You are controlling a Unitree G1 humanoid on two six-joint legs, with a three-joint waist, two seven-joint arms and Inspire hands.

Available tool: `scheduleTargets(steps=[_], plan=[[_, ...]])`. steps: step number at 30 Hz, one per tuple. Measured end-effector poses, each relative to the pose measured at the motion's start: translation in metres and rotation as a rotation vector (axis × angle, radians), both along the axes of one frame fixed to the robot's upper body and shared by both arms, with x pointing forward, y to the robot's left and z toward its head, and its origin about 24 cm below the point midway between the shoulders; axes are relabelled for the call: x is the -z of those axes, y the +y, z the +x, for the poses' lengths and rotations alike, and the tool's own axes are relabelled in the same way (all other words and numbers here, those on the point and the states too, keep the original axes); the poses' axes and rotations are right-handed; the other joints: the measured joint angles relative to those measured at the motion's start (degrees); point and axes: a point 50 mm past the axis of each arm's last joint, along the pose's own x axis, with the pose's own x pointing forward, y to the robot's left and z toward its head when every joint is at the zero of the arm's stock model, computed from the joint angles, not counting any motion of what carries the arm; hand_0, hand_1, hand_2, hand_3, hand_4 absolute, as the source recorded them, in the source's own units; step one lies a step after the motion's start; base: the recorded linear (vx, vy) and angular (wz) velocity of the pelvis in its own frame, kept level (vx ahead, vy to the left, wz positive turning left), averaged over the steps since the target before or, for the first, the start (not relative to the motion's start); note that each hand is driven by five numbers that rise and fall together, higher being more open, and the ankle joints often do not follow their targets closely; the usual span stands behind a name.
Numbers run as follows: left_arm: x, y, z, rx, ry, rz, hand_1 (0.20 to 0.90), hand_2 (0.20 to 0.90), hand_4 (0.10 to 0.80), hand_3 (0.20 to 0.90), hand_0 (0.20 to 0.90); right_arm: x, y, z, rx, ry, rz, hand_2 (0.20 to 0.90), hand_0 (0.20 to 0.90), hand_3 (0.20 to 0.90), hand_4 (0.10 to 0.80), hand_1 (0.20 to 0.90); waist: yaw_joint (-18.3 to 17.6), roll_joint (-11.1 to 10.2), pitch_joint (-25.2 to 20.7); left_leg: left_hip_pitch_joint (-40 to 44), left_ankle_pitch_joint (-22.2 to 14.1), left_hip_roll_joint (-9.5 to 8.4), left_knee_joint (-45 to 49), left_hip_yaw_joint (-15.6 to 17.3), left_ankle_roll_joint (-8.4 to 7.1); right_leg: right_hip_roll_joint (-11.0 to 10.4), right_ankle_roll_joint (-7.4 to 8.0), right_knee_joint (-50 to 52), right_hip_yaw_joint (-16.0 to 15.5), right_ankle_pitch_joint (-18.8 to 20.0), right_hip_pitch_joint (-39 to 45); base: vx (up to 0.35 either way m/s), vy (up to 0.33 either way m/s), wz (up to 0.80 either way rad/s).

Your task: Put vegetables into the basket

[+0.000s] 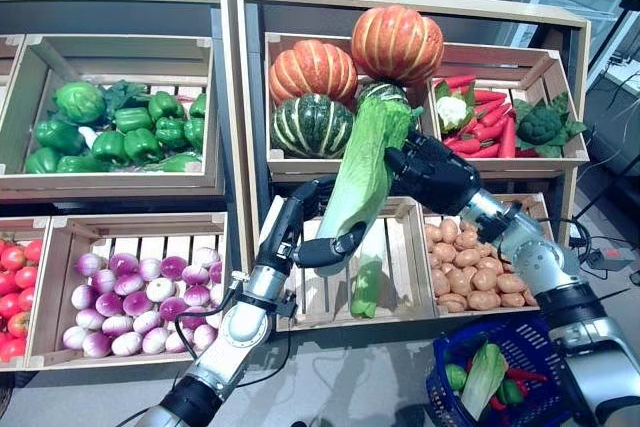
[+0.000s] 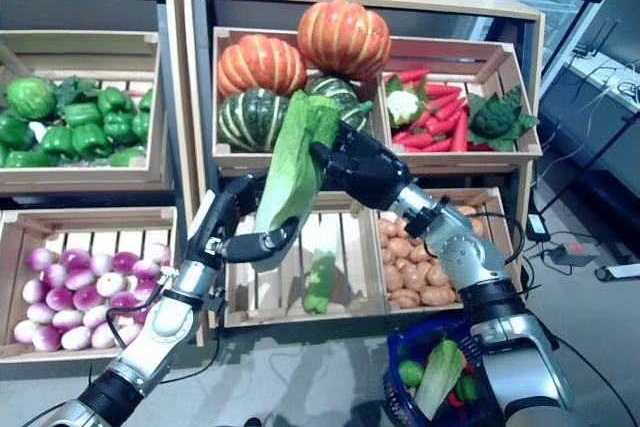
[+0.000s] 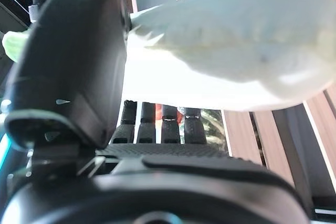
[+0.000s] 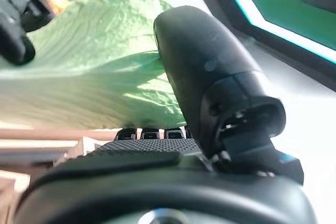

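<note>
The left robot hand holds one long cabbage [image 1: 362, 172] upright in front of the middle crate [image 1: 330, 297]. The right robot hand [image 1: 432, 175] is at its leafy upper part, thumb and fingers still open round the leaves. The left robot hand [image 1: 305, 232] clasps its pale lower stalk, thumb on one side and fingers on the other. A second cabbage [image 1: 367, 282] lies inside the middle crate, below the held one. The blue basket [image 1: 452, 387] sits on the floor to the right of that crate and below it, already holding a cabbage [image 1: 485, 375] with smaller green and red vegetables. Pumpkins [image 1: 345, 67] fill the crate above the middle crate, potatoes [image 1: 465, 267] the one to its right
</note>
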Motion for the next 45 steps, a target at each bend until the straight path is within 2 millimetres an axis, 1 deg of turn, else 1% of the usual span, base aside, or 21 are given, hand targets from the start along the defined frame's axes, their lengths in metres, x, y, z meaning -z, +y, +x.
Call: scheduleTargets(steps=[1, 2, 6, 10, 14, 16, 17, 18, 19, 20, 25, 29, 31, 33, 35, 39, 41, 43, 45], plan=[[0.000, 0.000, 0.000, 0.002, 0.001, 0.000, 0.300, 0.300, 0.400, 0.300, 0.300, -0.002, -0.001, 0.001, 0.004, -0.005, -0.012, 0.389, 0.389, 0.389, 0.460, 0.389, 0.0, 0.0, 0.0, 0.0, 0.0, 0.01, 0.0, 0.0, 0.00, 0.0, 0.00, 0.0, 0.0, 0.0, 0.0, 0.000, 0.000, 0.00], [0.000, -0.001, 0.000, 0.002, 0.001, 0.000, 0.300, 0.300, 0.400, 0.300, 0.300, -0.002, -0.002, 0.002, 0.008, -0.004, -0.017, 0.300, 0.300, 0.300, 0.400, 0.300, 0.0, 0.0, 0.0, 0.0, 0.0, 0.01, 0.0, 0.0, 0.00, 0.0, 0.00, 0.0, 0.0, 0.0, 0.0, 0.000, 0.000, 0.00], [0.002, -0.003, -0.001, 0.016, 0.010, 0.007, 0.300, 0.300, 0.400, 0.300, 0.300, 0.002, -0.006, 0.006, 0.029, 0.020, -0.012, 0.300, 0.300, 0.300, 0.400, 0.300, 0.1, 0.0, 0.0, 0.0, 0.0, 0.00, 0.0, 0.0, 0.00, 0.0, 0.00, 0.0, 0.0, 0.0, 0.0, 0.000, 0.000, 0.00], [0.004, -0.009, -0.003, 0.042, 0.018, 0.001, 0.300, 0.300, 0.400, 0.300, 0.300, 0.004, -0.008, 0.008, 0.050, 0.026, -0.008, 0.300, 0.300, 0.300, 0.400, 0.300, 0.4, 0.0, 0.0, 0.0, 0.0, -0.03, 0.0, -0.2, 0.01, 0.0, 0.00, 0.0, -0.2, 0.0, 0.1, 0.000, 0.000, 0.00], [0.004, -0.009, -0.004, 0.052, 0.019, 0.008, 0.300, 0.300, 0.400, 0.300, 0.300, 0.005, -0.009, 0.009, 0.058, 0.032, -0.008, 0.300, 0.300, 0.300, 0.400, 0.300, 0.3, 0.0, 0.0, 0.0, 0.0, -0.02, 0.0, -0.2, 0.00, 0.0, 0.00, 0.0, -0.2, 0.0, 0.1, 0.000, 0.000, 0.00], [0.005, -0.012, -0.004, 0.065, 0.022, 0.004, 0.394, 0.394, 0.463, 0.394, 0.394, 0.005, -0.010, 0.009, 0.070, 0.030, -0.005, 0.300, 0.300, 0.300, 0.400, 0.300, 0.3, 0.0, 0.0, 0.0, 0.0, -0.02, 0.0, -0.2, 0.00, 0.0, 0.00, 0.0, -0.2, 0.0, 0.1, 0.000, 0.000, 0.00], [0.005, -0.012, -0.004, 0.064, 0.024, -0.001, 0.458, 0.458, 0.505, 0.458, 0.458, 0.005, -0.010, 0.009, 0.070, 0.029, -0.005, 0.300, 0.300, 0.300, 0.400, 0.300, 0.3, 0.0, 0.0, 0.0, 0.0, -0.02, 0.0, -0.2, 0.00, 0.0, 0.00, 0.0, -0.2, 0.0, 0.1, 0.000, 0.000, 0.00], [0.005, -0.012, -0.004, 0.063, 0.025, -0.002, 0.608, 0.608, 0.605, 0.608, 0.608, 0.005, -0.010, 0.010, 0.070, 0.029, -0.005, 0.300, 0.300, 0.300, 0.400, 0.300, 0.3, 0.0, 0.0, 0.0, 0.0, -0.01, 0.0, -0.2, 0.00, 0.0, 0.00, 0.0, -0.2, 0.0, 0.1, 0.000, 0.000, 0.00], [0.005, -0.012, -0.004, 0.062, 0.027, -0.004, 0.691, 0.691, 0.660, 0.691, 0.691, 0.005, -0.010, 0.010, 0.070, 0.028, -0.004, 0.300, 0.300, 0.300, 0.400, 0.300, 0.2, 0.0, 0.0, 0.0, 0.0, 0.00, 0.0, -0.2, 0.00, 0.0, 0.00, 0.0, -0.2, 0.0, 0.1, 0.000, 0.000, 0.00], [0.005, -0.012, -0.004, 0.062, 0.028, -0.003, 0.900, 0.900, 0.800, 0.900, 0.900, 0.005, -0.010, 0.010, 0.070, 0.029, -0.004, 0.300, 0.300, 0.300, 0.400, 0.300, 0.2, 0.0, 0.0, 0.0, 0.0, 0.00, 0.0, -0.2, 0.00, 0.0, 0.00, 0.0, -0.2, 0.0, 0.1, 0.000, 0.000, 0.00], [0.007, -0.014, -0.004, 0.079, 0.041, 0.006, 0.900, 0.900, 0.800, 0.900, 0.900, 0.008, -0.012, 0.011, 0.109, 0.053, -0.006, 0.300, 0.300, 0.300, 0.400, 0.300, 0.1, 0.0, 0.0, 0.0, 0.0, 0.03, 0.0, 0.0, 0.00, 0.0, 0.00, 0.0, 0.0, 0.0, 0.0, 0.000, 0.000, 0.00], [0.011, -0.017, -0.004, 0.117, 0.091, 0.019, 0.900, 0.900, 0.800, 0.900, 0.900, 0.019, -0.017, 0.014, 0.173, 0.112, -0.006, 0.300, 0.300, 0.300, 0.400, 0.300, 0.0, 0.0, 0.0, 0.0, 0.0, 0.09, 0.0, 0.7, 0.00, 0.0, -0.03, 0.0, 0.5, 0.0, -0.2, 0.000, -0.001, -0.07], [0.017, -0.019, -0.003, 0.132, 0.146, 0.010, 0.900, 0.900, 0.800, 0.900, 0.900, 0.028, -0.023, 0.016, 0.221, 0.159, -0.010, 0.300, 0.300, 0.300, 0.400, 0.300, -0.2, 0.0, 0.0, 0.0, 0.0, 0.15, 0.0, 1.3, 0.01, 0.0, -0.06, 0.0, 1.1, 0.1, -0.4, 0.001, -0.011, -0.11], [0.028, -0.017, -0.002, 0.126, 0.230, -0.009, 0.900, 0.900, 0.800, 0.900, 0.900, 0.036, -0.028, 0.015, 0.254, 0.195, -0.015, 0.300, 0.300, 0.300, 0.400, 0.300, -1.0, 0.0, 0.0, 0.0, 0.0, 0.17, 0.0, 1.4, 0.02, 0.0, -0.06, 0.0, 1.2, 0.1, -0.5, 0.000, 0.000, 0.00], [0.042, -0.016, -0.003, 0.110, 0.327, -0.052, 0.900, 0.900, 0.800, 0.900, 0.900, 0.047, -0.032, 0.012, 0.293, 0.240, -0.025, 0.300, 0.300, 0.300, 0.400, 0.300, -1.7, 0.0, 0.0, 0.1, 0.0, 0.22, 0.0, 1.8, 0.05, 0.0, -0.07, 0.0, 1.5, 0.2, -0.6, -0.001, -0.014, -0.06], [0.070, -0.012, -0.015, 0.075, 0.444, -0.061, 0.900, 0.900, 0.800, 0.900, 0.900, 0.081, -0.045, -0.003, 0.362, 0.355, -0.045, 0.300, 0.300, 0.300, 0.400, 0.300, -3.1, 0.0, 0.0, 0.2, -0.2, 0.48, 0.0, 4.7, 0.25, 0.1, -0.12, 0.0, 2.9, 0.3, -1.1, 0.008, -0.015, -0.17], [0.076, -0.010, -0.019, 0.067, 0.465, -0.034, 0.900, 0.900, 0.800, 0.900, 0.900, 0.095, -0.052, -0.012, 0.388, 0.403, -0.056, 0.300, 0.300, 0.300, 0.400, 0.300, -3.9, 0.1, 0.0, 0.2, -0.2, 0.67, 0.0, 5.2, 0.30, 0.1, -0.14, 0.0, 3.3, 0.4, -1.4, 0.009, -0.019, -0.16], [0.080, -0.007, -0.022, 0.056, 0.468, 0.014, 0.900, 0.900, 0.800, 0.900, 0.900, 0.110, -0.061, -0.023, 0.417, 0.450, -0.061, 0.300, 0.300, 0.300, 0.400, 0.300, -5.0, 0.4, 0.0, 0.3, -0.4, 0.82, 0.0, 6.5, 0.47, 0.1, -0.08, 0.0, 4.1, 0.6, -1.7, 0.003, -0.014, -0.16], [0.080, -0.004, -0.021, 0.048, 0.453, 0.048, 0.900, 0.900, 0.800, 0.900, 0.900, 0.117, -0.068, -0.031, 0.445, 0.473, -0.053, 0.300, 0.300, 0.300, 0.400, 0.300, -5.4, 0.7, 0.1, 0.3, -0.4, 0.89, -0.1, 7.3, 0.56, 0.1, -0.03, 0.0, 4.7, 0.8, -2.0, 0.003, -0.008, -0.22]])
